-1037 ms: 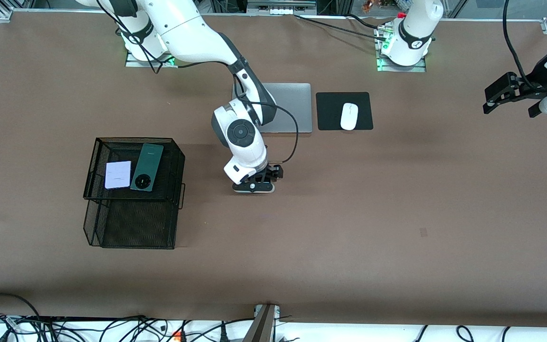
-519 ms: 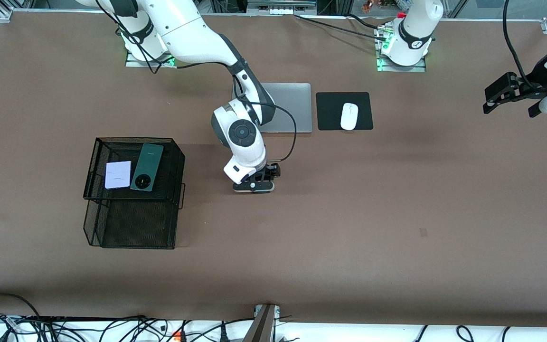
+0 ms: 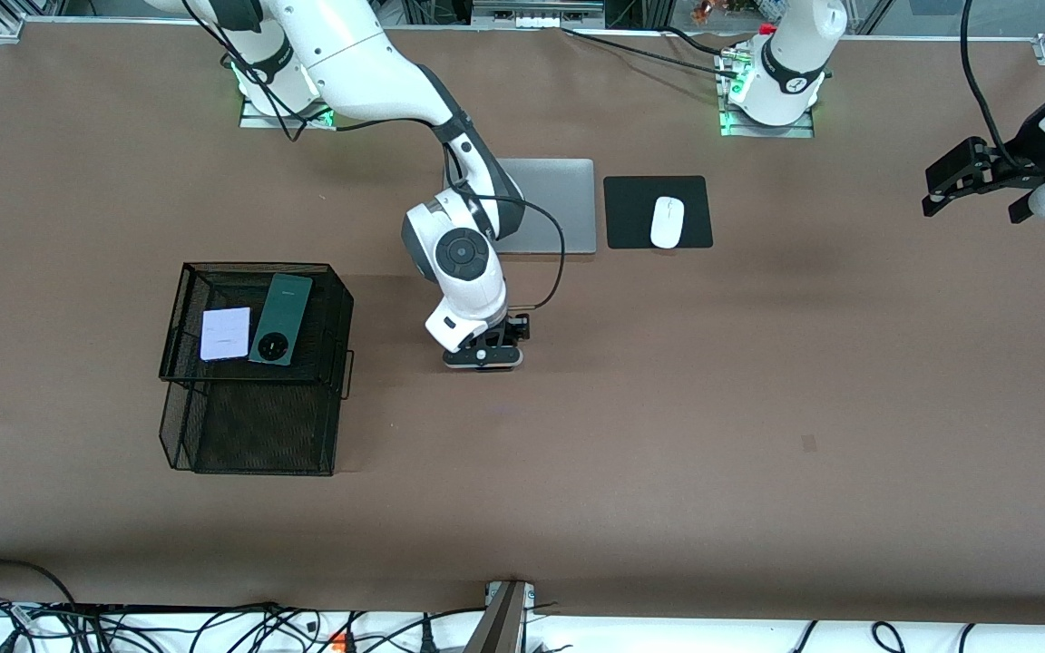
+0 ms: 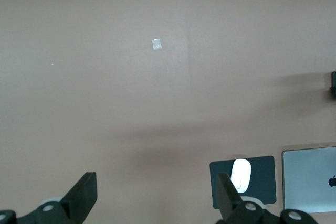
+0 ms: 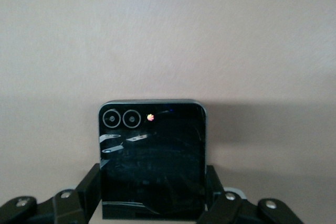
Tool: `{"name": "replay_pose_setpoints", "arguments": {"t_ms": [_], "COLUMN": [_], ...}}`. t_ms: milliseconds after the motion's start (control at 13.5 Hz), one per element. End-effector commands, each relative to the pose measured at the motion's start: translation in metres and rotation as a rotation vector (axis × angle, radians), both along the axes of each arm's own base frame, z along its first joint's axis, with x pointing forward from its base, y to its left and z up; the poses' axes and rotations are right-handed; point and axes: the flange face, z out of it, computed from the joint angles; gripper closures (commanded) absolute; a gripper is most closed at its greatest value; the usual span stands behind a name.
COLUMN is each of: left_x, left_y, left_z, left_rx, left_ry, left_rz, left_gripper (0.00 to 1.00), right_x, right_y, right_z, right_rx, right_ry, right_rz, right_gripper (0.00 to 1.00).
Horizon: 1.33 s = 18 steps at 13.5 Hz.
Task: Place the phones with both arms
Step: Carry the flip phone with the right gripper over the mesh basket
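Right gripper [image 3: 483,355] is down at the table mid-span, fingers [image 5: 88,190] flanking the black phone [image 5: 152,158] on both side edges. They look pressed against it, so I read this as clamped on the phone, though the squeeze may not be finished. Phone lies flat between the jaws, camera end pointing away from the wrist; the grip runs across its short width.

Key relation: the mesh basket [image 3: 341,337] sits toward the right arm's end of the table, well apart from the phone. Its upper tier already holds the lilac-white phone [image 3: 225,334] and the green phone [image 3: 280,319], lying side by side. So the carry goes from the jaws toward the right arm's end, and this arm is clearly the nearer one.

Left gripper [image 3: 978,178] hangs wide open over the left arm's end of the table, empty, waiting. Laptop [image 3: 559,205] and mouse [image 3: 667,222] aren't in the way.
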Motion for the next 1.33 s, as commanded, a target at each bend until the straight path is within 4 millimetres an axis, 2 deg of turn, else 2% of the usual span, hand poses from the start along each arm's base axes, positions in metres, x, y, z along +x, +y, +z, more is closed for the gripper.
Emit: {"name": "replay_pose_setpoints", "arguments": {"t_ms": [0,222,370,444,667,815,1037,1185,1259], "left_x": [-0.002,-0.002,-0.003,-0.002,-0.002,-0.002,-0.002,-0.002,-0.002], "left_y": [-0.001,-0.002,-0.001,-0.002,-0.002,-0.002,-0.002,-0.002,-0.002], "left_z": [0.005,0.004,0.004,0.004,0.004,0.004,0.003,0.003,0.003], "left_rx": [-0.002,-0.001,-0.001,-0.001,-0.001,-0.001,-0.001,-0.001,-0.001], "left_ry": [0.005,0.008,0.006,0.008,0.008,0.008,0.009,0.009,0.009], "left_rz": [0.009,0.009,0.009,0.009,0.009,0.009,0.007,0.007,0.007], "left_gripper": [0.0,0.0,0.0,0.0,0.0,0.0,0.0,0.0,0.0], "right_x": [0.031,0.069,0.1,0.115,0.146,0.16,0.172,0.177,0.176], "right_y": [-0.023,-0.068,-0.116,-0.144,-0.22,-0.257,-0.293,-0.318,-0.323], "right_z": [0.075,0.128,0.16,0.164,0.167,0.166,0.148,0.143,0.136], "right_rx": [-0.016,-0.072,-0.112,-0.119,-0.131,-0.131,-0.146,-0.137,-0.134], "right_ry": [-0.024,-0.041,-0.043,-0.04,-0.043,-0.058,-0.068,-0.058,-0.044], "right_rz": [-0.026,-0.046,-0.011,0.013,0.06,0.057,0.063,0.065,0.064], "right_gripper": [1.0,1.0,1.0,1.0,1.0,1.0,1.0,1.0,1.0]}}
